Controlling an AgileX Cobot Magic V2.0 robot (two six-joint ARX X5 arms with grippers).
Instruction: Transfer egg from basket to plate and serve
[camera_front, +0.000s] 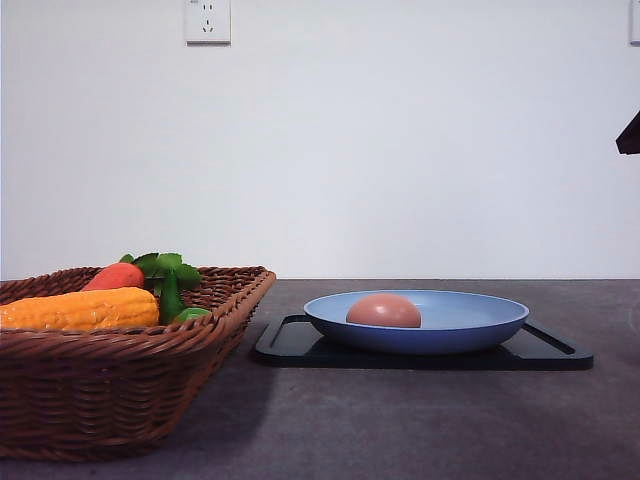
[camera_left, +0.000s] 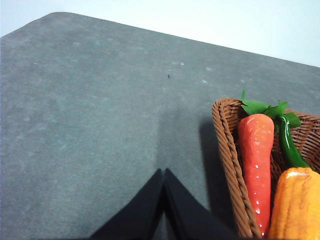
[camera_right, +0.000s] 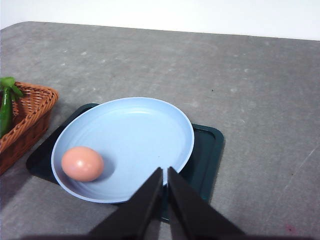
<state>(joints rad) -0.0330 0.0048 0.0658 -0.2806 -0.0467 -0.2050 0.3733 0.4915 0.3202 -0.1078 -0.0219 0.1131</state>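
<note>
Right gripper (camera_right: 164, 175) closed, empty, raised off to plate's right; egg (camera_right: 82, 163) at plate's basket-side edge; left gripper (camera_left: 163, 176) closed

A dark grey table (camera_front: 420, 430) with a faintly speckled top carries two things directly. The basket (camera_front: 110, 385) stands on its left side. A black tray (camera_front: 545, 352) lies flat just to the right of the basket, close to it but apart, on the table's middle.
</note>
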